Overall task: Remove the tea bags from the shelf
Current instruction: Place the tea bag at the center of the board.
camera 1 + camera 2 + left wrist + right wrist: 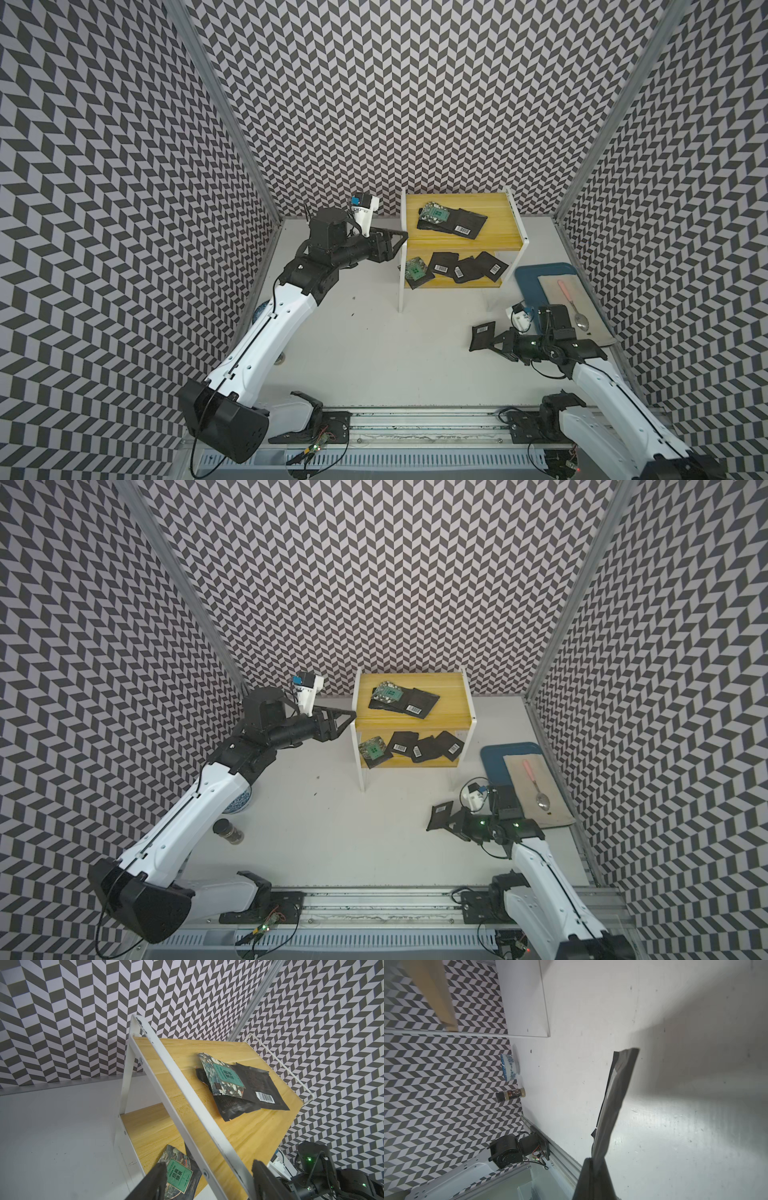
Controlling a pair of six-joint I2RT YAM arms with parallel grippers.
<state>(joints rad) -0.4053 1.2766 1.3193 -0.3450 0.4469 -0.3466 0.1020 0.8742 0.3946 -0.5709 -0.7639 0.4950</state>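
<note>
Pinching a black tea bag (482,334) by one edge in the right pincer (497,344), clamped flat on it, and holding it upright over the table (395,357), well apart from the shelf (500,239) and out in front of its right leg. Showing it edge-on in the right wrist view, rising out of the closed fingers (591,1178).

Bearing more tea bags (451,218) on the shelf's upper board in a loose overlapping pile, a green-patterned one over two black ones. Carrying a row of black barcode-labelled ones along the lower board, with another green-patterned one at the left end.

Hovering the left pincer (400,245) partly open and empty, just beside the shelf's white left side panel at upper-board level.

Lining the dark blue tray (525,279), just right of the shelf, with a beige cloth (590,291), and resting a pink-handled spoon (570,301) on that.

Standing a blue-and-white bowl (239,802) and a spice jar (227,831) near the left wall, beside the left arm; hiding the bowl's inside from view.
</note>
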